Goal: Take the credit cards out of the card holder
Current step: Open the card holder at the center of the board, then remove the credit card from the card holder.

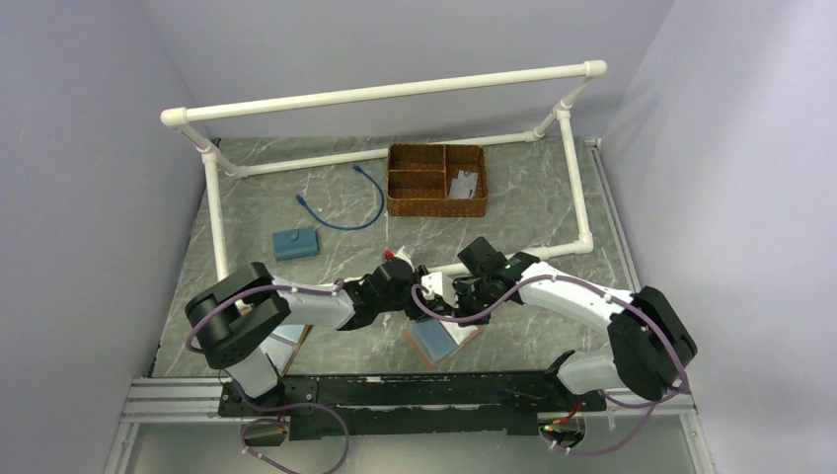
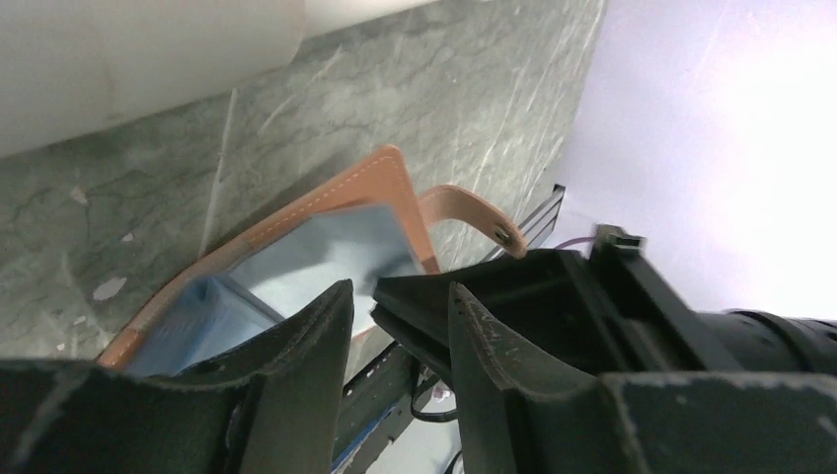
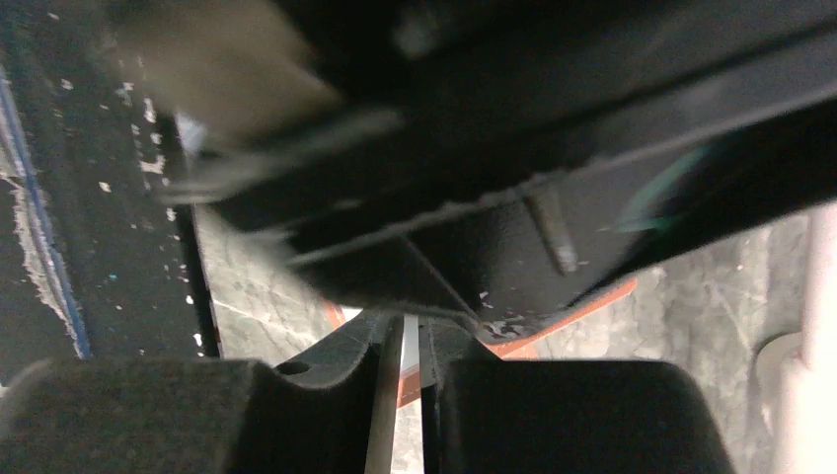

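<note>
My left gripper (image 2: 400,296) stands with its jaws spread just over the card holder (image 2: 326,247). The holder sits open, grey-blue lining showing, at the middle of the desk (image 1: 533,207) close to its near edge. I judge the gripper is there to steady the leather. From the right, my right gripper (image 3: 407,334) has its jaws almost pressed together on a thin pale sliver, likely a credit card (image 3: 388,395) seen edge-on, placed for drawing out.
</note>
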Tool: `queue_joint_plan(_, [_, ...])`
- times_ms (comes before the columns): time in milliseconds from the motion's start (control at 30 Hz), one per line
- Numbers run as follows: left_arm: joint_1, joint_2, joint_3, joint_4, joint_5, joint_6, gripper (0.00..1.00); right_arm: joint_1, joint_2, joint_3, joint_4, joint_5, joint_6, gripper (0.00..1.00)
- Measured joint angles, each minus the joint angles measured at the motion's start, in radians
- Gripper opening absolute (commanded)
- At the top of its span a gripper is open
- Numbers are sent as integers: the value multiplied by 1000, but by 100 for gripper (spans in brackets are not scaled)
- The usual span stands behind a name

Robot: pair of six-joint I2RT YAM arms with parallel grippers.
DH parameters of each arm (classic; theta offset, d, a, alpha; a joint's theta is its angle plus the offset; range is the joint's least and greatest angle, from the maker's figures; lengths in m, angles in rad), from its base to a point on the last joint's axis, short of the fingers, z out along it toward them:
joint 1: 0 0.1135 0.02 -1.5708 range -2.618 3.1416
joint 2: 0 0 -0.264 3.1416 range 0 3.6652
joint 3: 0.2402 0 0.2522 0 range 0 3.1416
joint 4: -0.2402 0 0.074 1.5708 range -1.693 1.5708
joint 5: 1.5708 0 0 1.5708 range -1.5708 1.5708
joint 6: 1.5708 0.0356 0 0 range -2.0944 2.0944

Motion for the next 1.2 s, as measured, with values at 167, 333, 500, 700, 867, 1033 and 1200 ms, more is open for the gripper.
queue_joint_plan(167, [5,-88,-35,-48,-36,7,49,-2,40,1,29,54,33,12])
queue_joint_plan(333, [4,-203,-105,-90,-54,6,48,-14,41,1,32,60,48,12])
queue_joint_plan(500, [-23,-274,-147,-128,-70,-2,48,-26,53,3,29,55,58,12])
queue_joint_plan(700, [-51,-277,-147,-182,-70,-2,50,-26,65,6,29,48,66,12])
queue_joint_plan(867, [-53,-276,-123,-271,-70,-1,51,-26,65,8,27,40,73,12])
queue_joint_plan(1033, [-60,-275,-51,-385,-70,3,51,-26,66,11,27,39,73,12])
queue_joint_plan(1200, [-64,-239,-1,-435,-67,8,51,-26,69,11,26,39,74,12])
